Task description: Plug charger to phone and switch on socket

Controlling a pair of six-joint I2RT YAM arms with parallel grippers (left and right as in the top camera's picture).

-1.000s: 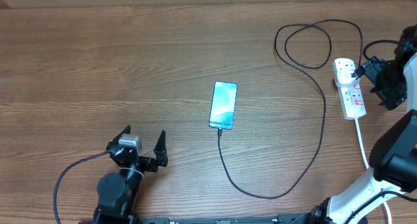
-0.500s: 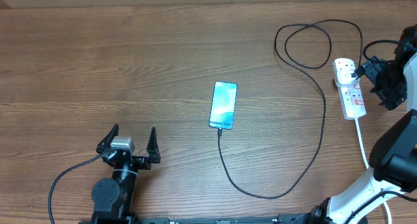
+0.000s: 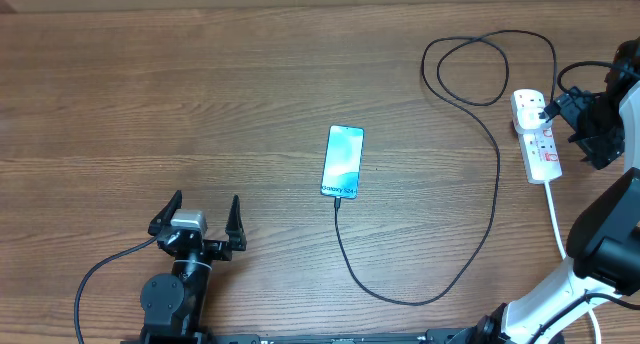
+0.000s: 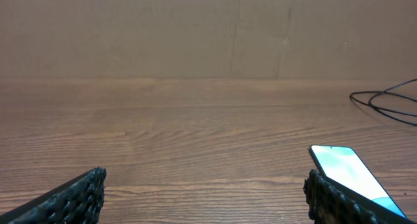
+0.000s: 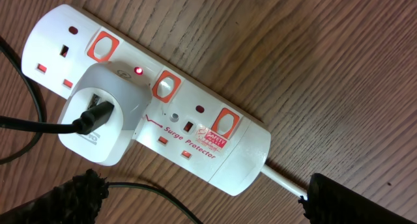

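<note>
- The slim rectangular smartphone [image 3: 342, 162] lies flat and screen-up near the middle of the table. Its glass is smooth and lit in a pale blue-to-white fade.
- Its long axis runs from my side towards the far edge, tilted slightly. The short edge with the small "Galaxy S24" text is the one nearer me.
- The long thin black charger cable [image 3: 498, 174] meets that near short edge. From there it sweeps out in a wide curve to the right, loops once near the far edge and ends at the strip.
- The white elongated plastic power strip [image 5: 163, 113] sits at the far right, well apart from the phone. It has orange-red framed rocker switches.
- A rounded white adapter [image 5: 101, 120] is seated in the strip with the black lead going into it. A small red lamp [image 5: 139, 71] glows just beside it.
- A thick white cord [image 3: 556, 219] leaves the strip's near end.
- My right pincer [image 5: 202, 185] hangs over the strip with its jaws spread wide and nothing between them.
- My left pincer [image 3: 206, 198] is also spread wide and empty, low at the near left, well apart from the phone.
- The brown wood-grain table [image 3: 200, 84] is under everything.
</note>
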